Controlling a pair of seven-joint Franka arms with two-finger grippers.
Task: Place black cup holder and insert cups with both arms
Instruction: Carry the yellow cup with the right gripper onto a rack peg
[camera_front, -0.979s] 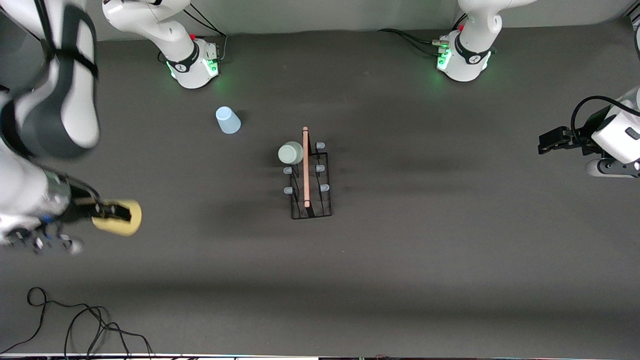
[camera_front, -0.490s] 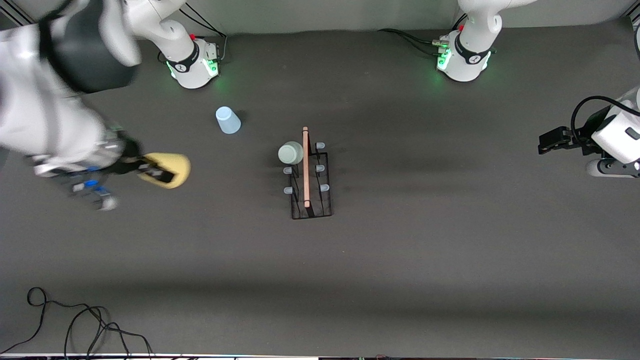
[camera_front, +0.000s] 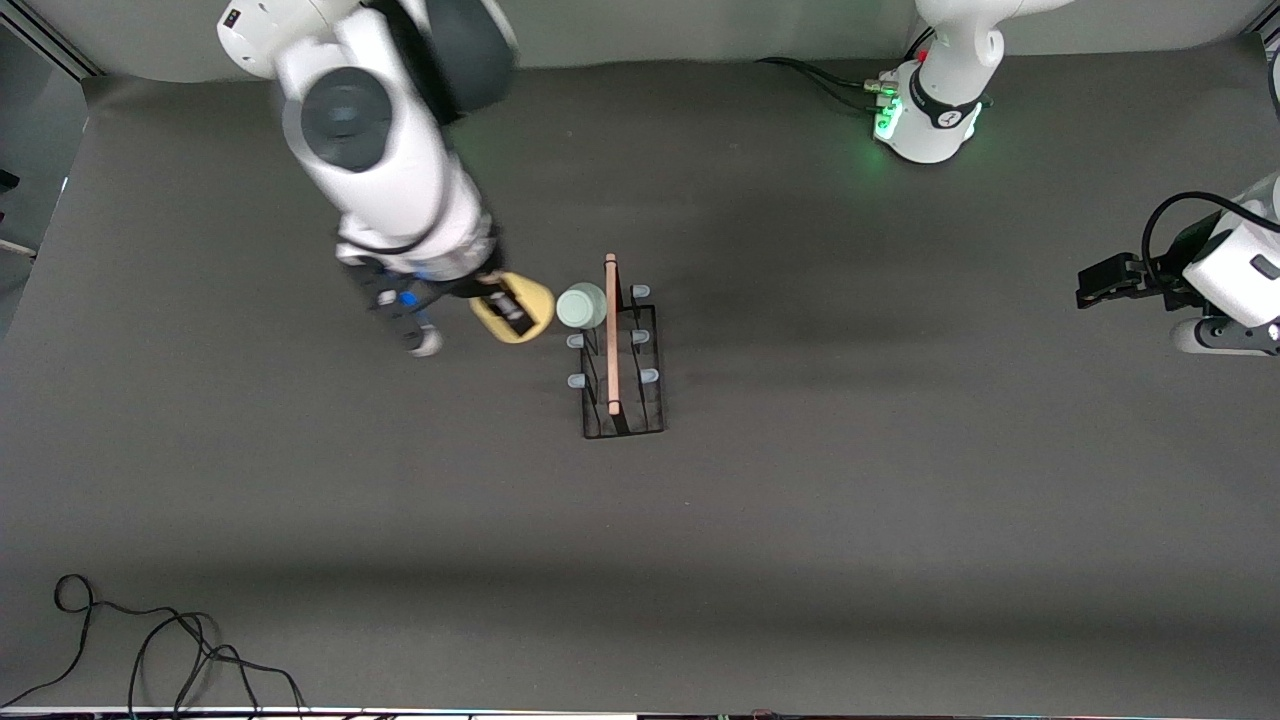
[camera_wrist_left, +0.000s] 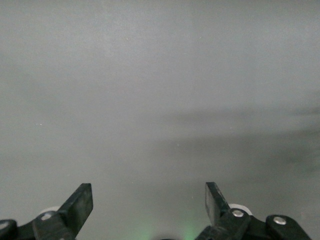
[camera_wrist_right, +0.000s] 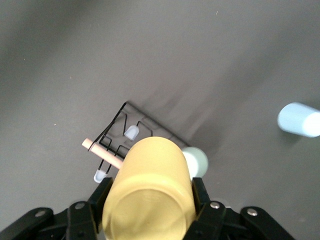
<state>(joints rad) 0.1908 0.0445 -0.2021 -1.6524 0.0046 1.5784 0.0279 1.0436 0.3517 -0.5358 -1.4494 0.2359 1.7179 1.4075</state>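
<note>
The black cup holder (camera_front: 622, 400) stands mid-table, its wooden handle (camera_front: 611, 335) running toward the front camera. The pale green cup (camera_front: 581, 305) sits upside down on one of its pegs, at the end toward the arm bases. My right gripper (camera_front: 505, 305) is shut on the yellow cup (camera_front: 530, 298) and holds it just beside the green cup. In the right wrist view the yellow cup (camera_wrist_right: 152, 170) fills the right gripper (camera_wrist_right: 150, 192), above the holder (camera_wrist_right: 131, 119) and the green cup (camera_wrist_right: 198, 160). The light blue cup (camera_wrist_right: 299, 119) lies on the table; the right arm hides it in the front view. My left gripper (camera_front: 1095, 283) waits open and empty at the left arm's end of the table.
Black cables (camera_front: 150, 640) lie near the table's front edge at the right arm's end. The left arm's base (camera_front: 925, 110) glows green. The left wrist view shows the open left gripper (camera_wrist_left: 149, 192) over bare grey table.
My right arm has swung with the yellow cup from the right arm's end of the table to the holder, still moving beside the green cup. The left arm has not moved.
</note>
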